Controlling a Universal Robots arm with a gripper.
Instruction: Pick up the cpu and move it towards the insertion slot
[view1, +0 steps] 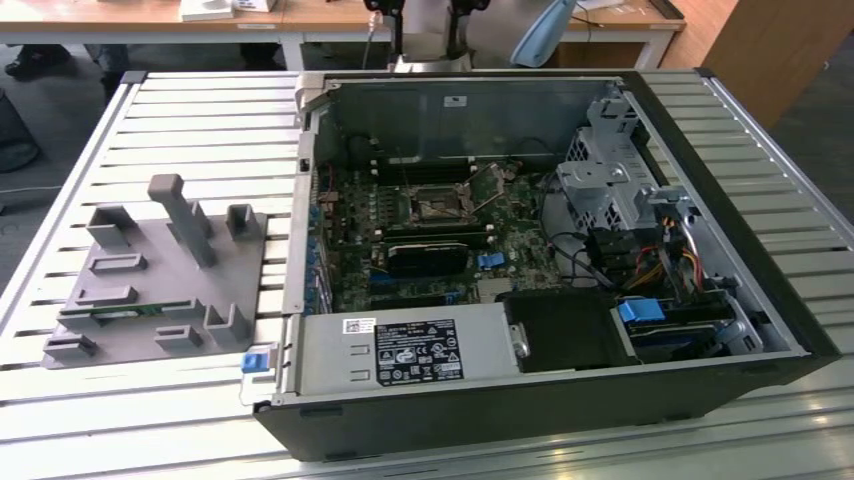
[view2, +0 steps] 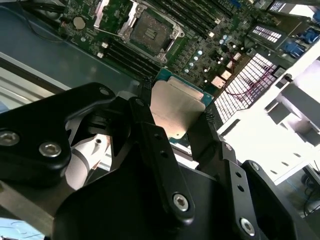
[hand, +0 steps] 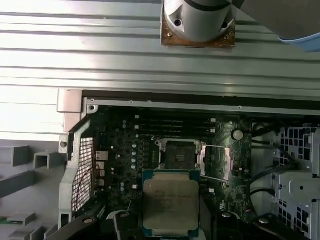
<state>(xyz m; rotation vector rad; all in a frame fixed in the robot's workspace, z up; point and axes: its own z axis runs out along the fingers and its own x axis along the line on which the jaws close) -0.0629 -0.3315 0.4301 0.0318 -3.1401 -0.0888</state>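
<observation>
— Scanning the exterior view from its left, what do we have?

— We see the grey plastic tray (view1: 140, 290) at about nine o'clock on the slatted metal table (view1: 80, 400), with a thin green memory stick (view1: 127, 312) lying in one of its recesses. Moving toward three o'clock, we reach the open computer case (view1: 747, 300), its power supply (view1: 400, 352) at six o'clock, and the insertion slot (view1: 435, 208) near the middle of the motherboard (view1: 360, 215), just past twelve o'clock of a long black card (view1: 427, 257).

— And where is the cpu?

— We find it in both wrist views. In the second wrist view the cpu (view2: 176, 111) sits clamped between the two black fingers (view2: 150, 145) of the gripper (view2: 175, 107), which press on its opposite edges, silvery top facing the camera. The slot (view2: 150, 32) lies beyond it, toward eleven o'clock, a narrow gap away in the picture.

— Does the first wrist view agree?

— Yes. There we see the cpu (hand: 171, 202) held up off the board, overlapping the near edge of the slot (hand: 179, 155) in the picture, with the slot's shiny bracket (hand: 206, 161) open beside it.
</observation>
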